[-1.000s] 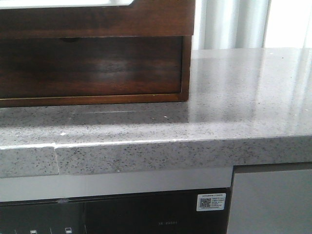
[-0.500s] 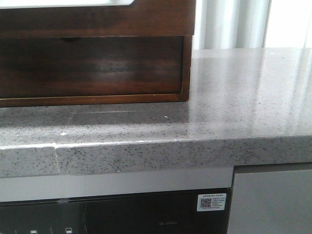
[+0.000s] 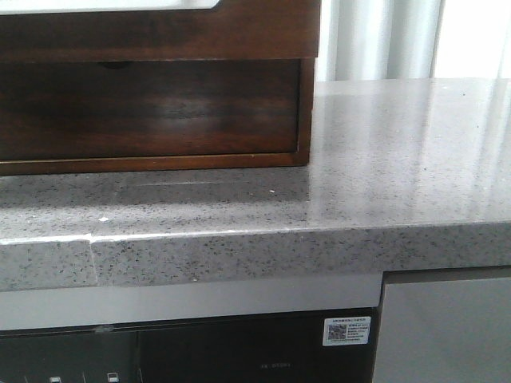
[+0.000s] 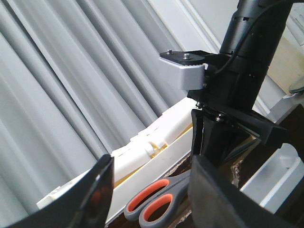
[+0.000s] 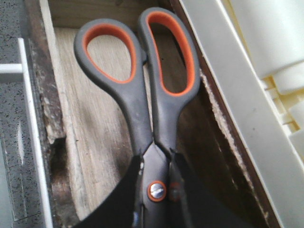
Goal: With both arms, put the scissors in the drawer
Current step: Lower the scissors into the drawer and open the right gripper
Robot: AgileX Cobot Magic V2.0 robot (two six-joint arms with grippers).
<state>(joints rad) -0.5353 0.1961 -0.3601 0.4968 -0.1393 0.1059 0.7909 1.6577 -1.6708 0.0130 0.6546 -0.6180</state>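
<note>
from the front it's mostly the grey speckled stone countertop (image 3: 383,159), glossy enough to catch pale streaks of light, with a thick front edge and a seam line near the left. sitting on it at the back left is the dark brown wood cabinet frame (image 3: 307,96), and the drawer (image 3: 152,108) fills its opening, shiny front, little finger notch just peeking at its top edge. behind the counter there are pale grey curtains (image 3: 375,40). below the counter edge there's a black glossy appliance front (image 3: 239,351) with a small white qr sticker (image 3: 346,329), and a light grey panel (image 3: 447,327) to its right. no arms show in that view.

the right wrist view looks down into a raw, light wood compartment with dark brown walls. the scissors (image 5: 142,90) hang over it, orange-and-grey loops pointing away from the fingers, and the right gripper (image 5: 156,190) is clamped on them right around the pivot screw. a cream plastic piece (image 5: 247,71) runs along one side of the wood wall, and a strip of the speckled counter shows on the other.

in the left wrist view the left gripper (image 4: 149,190) has its fingers spread wide with nothing between them. past them you can see the scissors' handles (image 4: 154,204), the other black arm (image 4: 242,80) coming down, the same cream plastic piece and the curtains.
</note>
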